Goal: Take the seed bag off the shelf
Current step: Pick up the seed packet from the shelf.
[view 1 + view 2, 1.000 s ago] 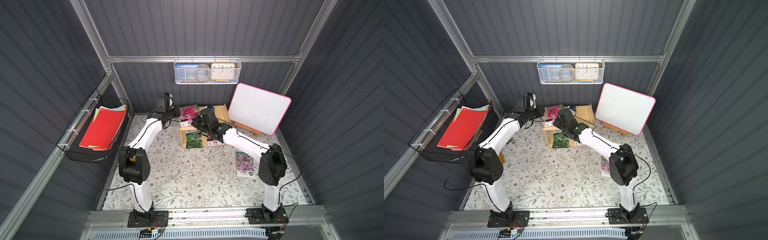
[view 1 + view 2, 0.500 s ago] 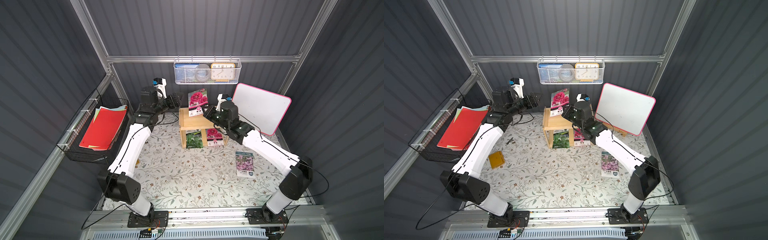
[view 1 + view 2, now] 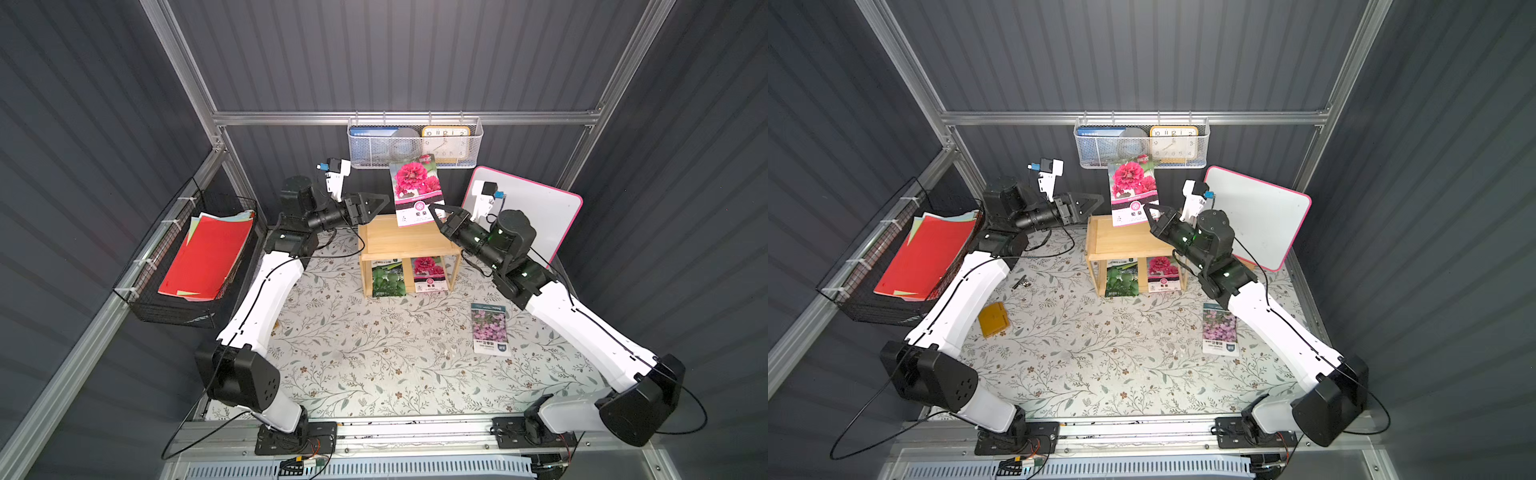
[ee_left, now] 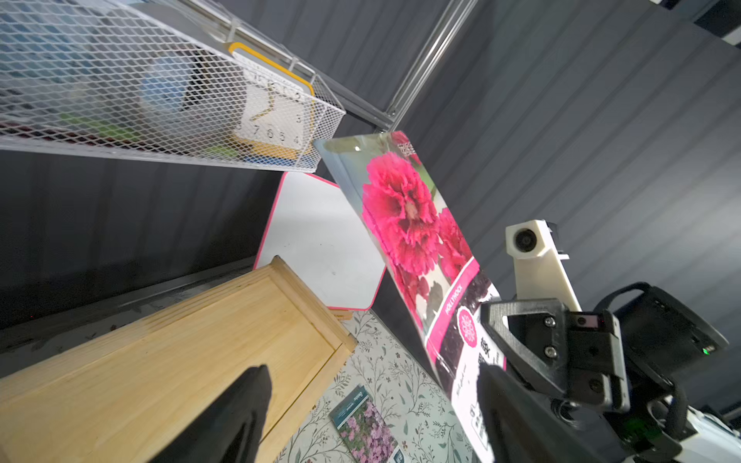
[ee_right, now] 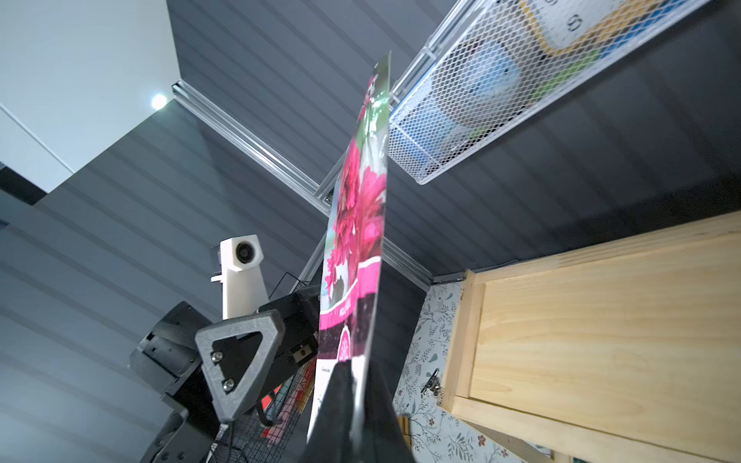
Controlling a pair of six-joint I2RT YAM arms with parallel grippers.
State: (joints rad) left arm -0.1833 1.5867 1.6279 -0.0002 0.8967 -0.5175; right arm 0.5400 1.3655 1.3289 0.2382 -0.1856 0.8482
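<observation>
Seed bag [image 3: 417, 187] clamped in right hand [image 3: 433, 207] above shelf [image 3: 399, 241]; left hand [image 3: 381, 203] apart; floral tabletop [image 3: 374, 345], grey walls [image 3: 415, 62].

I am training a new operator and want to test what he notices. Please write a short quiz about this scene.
1. How many seed bags sit under the top board of the shelf?
2. True or false: the left gripper is shut.
3. What holds the raised bag? A) left gripper B) right gripper C) shelf
Key: 1) two, the green bag and the red bag; 2) false, open; 3) B.
</observation>
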